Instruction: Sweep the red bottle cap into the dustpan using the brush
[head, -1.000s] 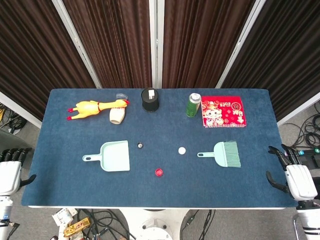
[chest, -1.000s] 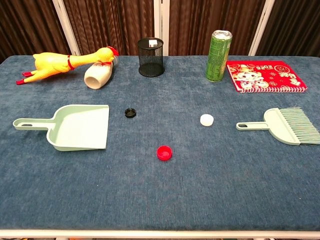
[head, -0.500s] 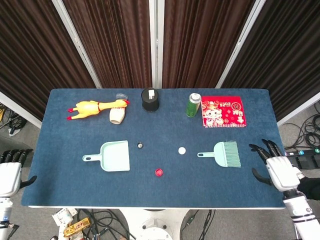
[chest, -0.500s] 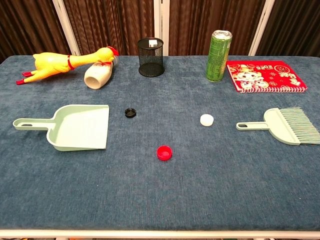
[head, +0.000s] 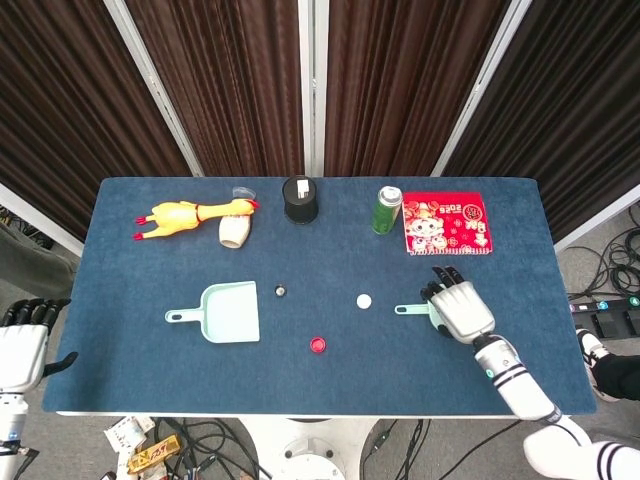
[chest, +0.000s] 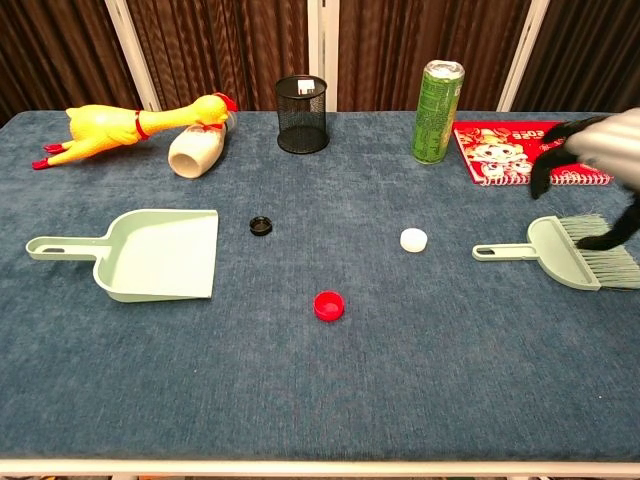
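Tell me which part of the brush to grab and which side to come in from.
Grip the brush by its thin handle, which lies flat pointing left toward the white cap, bristles fanned out to the right. Come down from above: the handle is bare, with open cloth around it. The right hand hovers over the brush head, so it probably needs to shift left.

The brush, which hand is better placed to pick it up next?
The right hand: it hovers open directly over the brush. The left hand sits off the table's far left edge, beyond the dustpan.
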